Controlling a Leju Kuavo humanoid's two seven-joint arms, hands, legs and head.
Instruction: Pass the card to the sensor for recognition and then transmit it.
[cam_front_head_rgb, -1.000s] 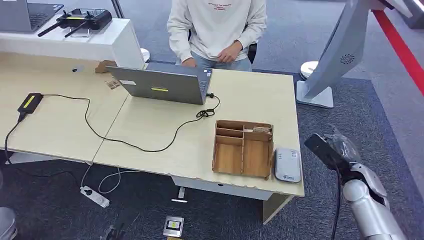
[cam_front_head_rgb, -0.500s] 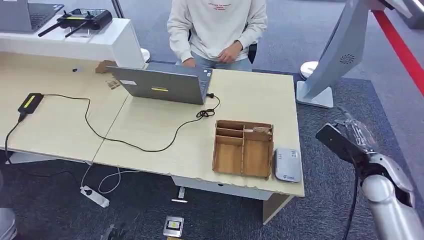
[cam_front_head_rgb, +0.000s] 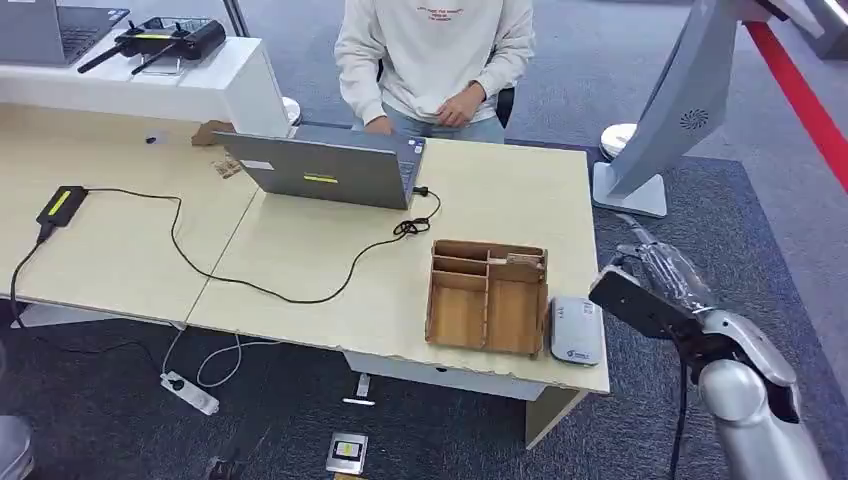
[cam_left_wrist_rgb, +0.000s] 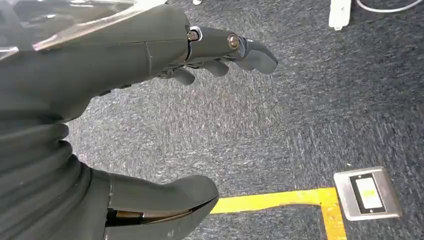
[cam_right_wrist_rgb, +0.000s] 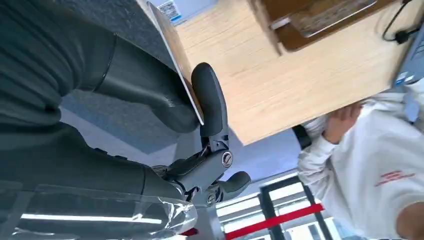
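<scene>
**Right hand with card drawn in beside the sensor**

I see my right hand (cam_front_head_rgb: 665, 290) off the table's right edge, just beside the sensor (cam_front_head_rgb: 576, 330) but not over it. Half a second back it sat farther out to the right and a touch higher; a full second back it was roughly mid-way between. So it swung out and has now come back in toward the table.

Right wrist view: the card (cam_right_wrist_rgb: 176, 60) is pinched between thumb and a finger (cam_right_wrist_rgb: 212, 102), edge-on to the camera, tilted. The other fingers are loosely curled below it. The card is clear of the sensor, held in the air near the table (cam_front_head_rgb: 500, 190) corner.

The sensor lies flat at the front right of the table, touching or just beside the right wall of the wooden tray (cam_front_head_rgb: 487, 297). It has not shifted, nor has the tray.

My left hand (cam_left_wrist_rgb: 150, 65) hangs over the carpet with thumb and fingers apart, holding nothing.

A person (cam_front_head_rgb: 435, 55) sits at the far side behind the laptop (cam_front_head_rgb: 320, 170), posture unchanged across the frames. Cable (cam_front_head_rgb: 250, 285) and laptop lie as before.
</scene>
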